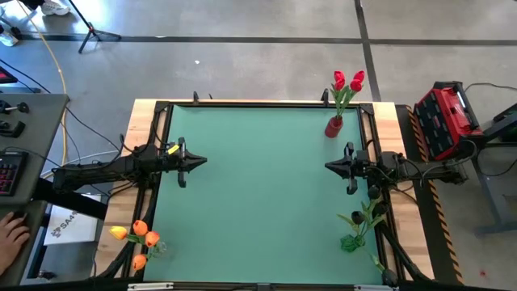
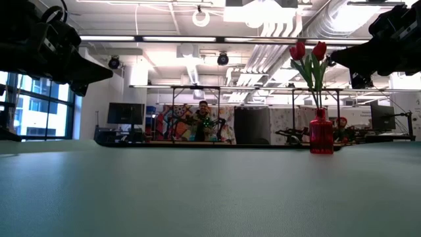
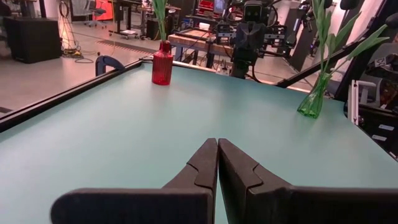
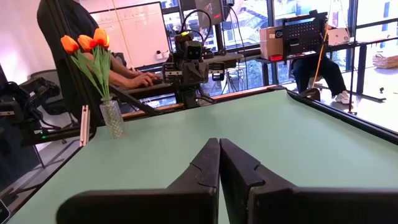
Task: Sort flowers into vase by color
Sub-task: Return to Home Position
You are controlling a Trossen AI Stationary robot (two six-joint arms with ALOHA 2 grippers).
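Both arms sit drawn back at the side edges of the tabletop (image 1: 258, 202), facing each other across it. The left gripper (image 1: 200, 162) hovers just inside the left edge, its fingers (image 3: 202, 165) pressed together with nothing between them. The right gripper (image 1: 329, 166) hangs just inside the right edge, its fingers (image 4: 202, 165) likewise closed tight and holding nothing. The flowers stand in three vases near the corners, as the high view shows them: red tulips (image 1: 348, 81) in a red vase (image 1: 334, 127) at the upper right, orange tulips (image 1: 136, 234) in a clear vase (image 4: 114, 118) at the lower left, and a green vase (image 1: 349, 242) at the lower right, just beside the right arm. The green vase holds long green stems (image 1: 367, 217) and leaves; their heads I cannot make out. All three vases are upright, well apart from one another and from both grippers. Beyond the tabletop's left side, behind the left arm, a person (image 4: 68, 50) sits with a hand (image 4: 146, 78) stretched forward. Another person (image 2: 203, 115) shows far off in the room in the low view
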